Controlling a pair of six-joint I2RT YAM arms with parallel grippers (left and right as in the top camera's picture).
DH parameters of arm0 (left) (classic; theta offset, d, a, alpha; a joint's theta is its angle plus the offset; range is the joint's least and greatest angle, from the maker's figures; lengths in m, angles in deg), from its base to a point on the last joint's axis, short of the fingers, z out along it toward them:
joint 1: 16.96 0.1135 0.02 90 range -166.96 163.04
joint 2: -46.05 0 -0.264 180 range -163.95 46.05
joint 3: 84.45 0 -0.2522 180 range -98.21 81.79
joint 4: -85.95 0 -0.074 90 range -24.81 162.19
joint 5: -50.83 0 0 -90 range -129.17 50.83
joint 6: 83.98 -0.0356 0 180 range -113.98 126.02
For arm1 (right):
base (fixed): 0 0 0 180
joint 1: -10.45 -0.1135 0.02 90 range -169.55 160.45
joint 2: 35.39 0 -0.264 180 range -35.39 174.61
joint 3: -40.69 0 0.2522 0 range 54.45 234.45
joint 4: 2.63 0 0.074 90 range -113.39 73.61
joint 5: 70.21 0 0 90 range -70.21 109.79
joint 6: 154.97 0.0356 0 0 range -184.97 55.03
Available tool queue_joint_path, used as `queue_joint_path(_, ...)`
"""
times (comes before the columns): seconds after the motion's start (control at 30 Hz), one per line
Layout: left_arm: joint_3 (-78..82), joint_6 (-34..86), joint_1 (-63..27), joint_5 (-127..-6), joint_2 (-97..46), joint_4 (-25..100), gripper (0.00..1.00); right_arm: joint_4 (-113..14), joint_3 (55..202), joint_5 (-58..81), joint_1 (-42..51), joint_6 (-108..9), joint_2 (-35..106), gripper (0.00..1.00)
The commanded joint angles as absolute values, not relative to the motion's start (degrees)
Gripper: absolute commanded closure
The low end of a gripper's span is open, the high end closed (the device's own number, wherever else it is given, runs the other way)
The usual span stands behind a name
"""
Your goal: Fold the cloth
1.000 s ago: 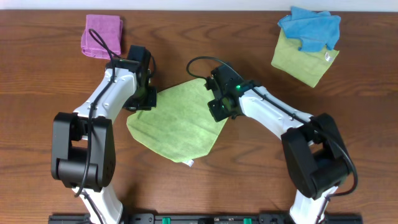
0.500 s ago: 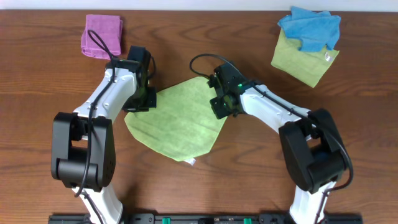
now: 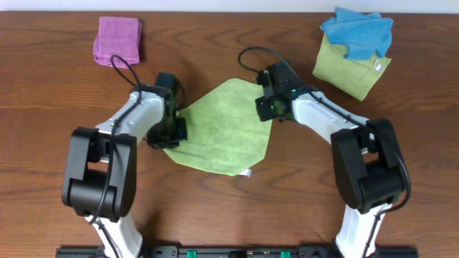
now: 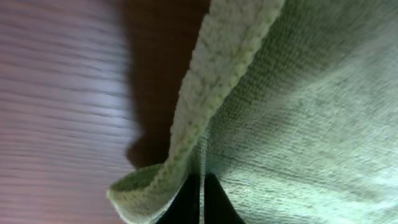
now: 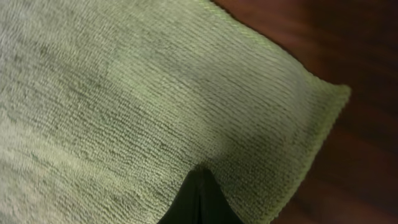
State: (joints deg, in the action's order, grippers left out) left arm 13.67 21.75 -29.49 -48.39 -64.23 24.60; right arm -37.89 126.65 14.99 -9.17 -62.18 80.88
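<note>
The lime-green cloth (image 3: 222,127) lies spread on the wooden table between my two arms, with its small white tag (image 3: 247,173) at the near edge. My left gripper (image 3: 169,135) is shut on the cloth's left corner; in the left wrist view its black fingertips (image 4: 201,198) pinch the curled hem (image 4: 217,62). My right gripper (image 3: 268,109) is shut on the cloth's right corner; in the right wrist view its fingertips (image 5: 199,198) are closed in the fabric (image 5: 124,93) near the edge.
A folded pink cloth (image 3: 117,40) lies at the back left. A duller yellow-green cloth (image 3: 350,70) with a crumpled blue cloth (image 3: 357,32) on top lies at the back right. Dark wood table (image 3: 50,107) surrounds everything.
Both grippers have moved with the cloth: the right one toward the back right, the left one nearer and slightly right. The cloth has shifted right and stretched between them.
</note>
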Motion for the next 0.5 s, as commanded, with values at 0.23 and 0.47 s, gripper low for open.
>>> queue_joint_path(0.23, 14.7, 25.8, -38.9, -49.3, -64.8, 27.2, 0.94, -36.4, 126.9, 16.5, -5.6, -61.4, 82.7, 0.99)
queue_joint_path(0.47, 14.2, 26.0, -37.3, -49.3, -64.2, 27.2, 0.94, -45.0, 131.8, 16.4, -5.7, -61.4, 81.3, 0.71)
